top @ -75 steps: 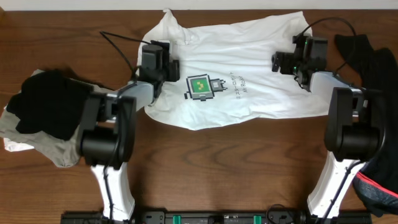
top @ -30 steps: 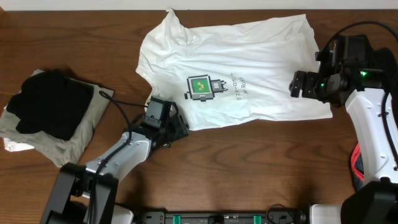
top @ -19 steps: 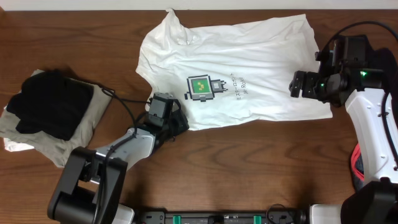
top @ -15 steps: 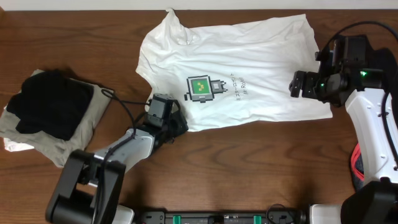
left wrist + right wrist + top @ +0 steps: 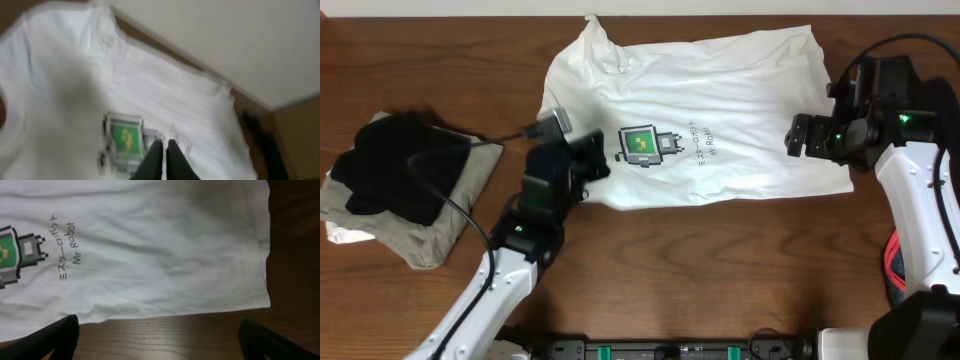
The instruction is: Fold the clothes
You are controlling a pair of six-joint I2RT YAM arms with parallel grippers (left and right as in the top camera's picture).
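A white T-shirt (image 5: 740, 90) lies spread, print up, across the far middle of the wooden desk (image 5: 720, 270). The left tool (image 5: 590, 165) is closed at its near-left edge, any pinched cloth hidden. The right tool (image 5: 798, 135) hangs wide open over the opposite corner.

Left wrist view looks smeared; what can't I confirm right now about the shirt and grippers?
- Left wrist view: motion blur; the left gripper is shut, but cloth between its fingers cannot be told.
- Overhead: the left arm hides the near-left hem of the white T-shirt.
- Overhead: the red-trimmed garment is cut by the right edge and the right arm.
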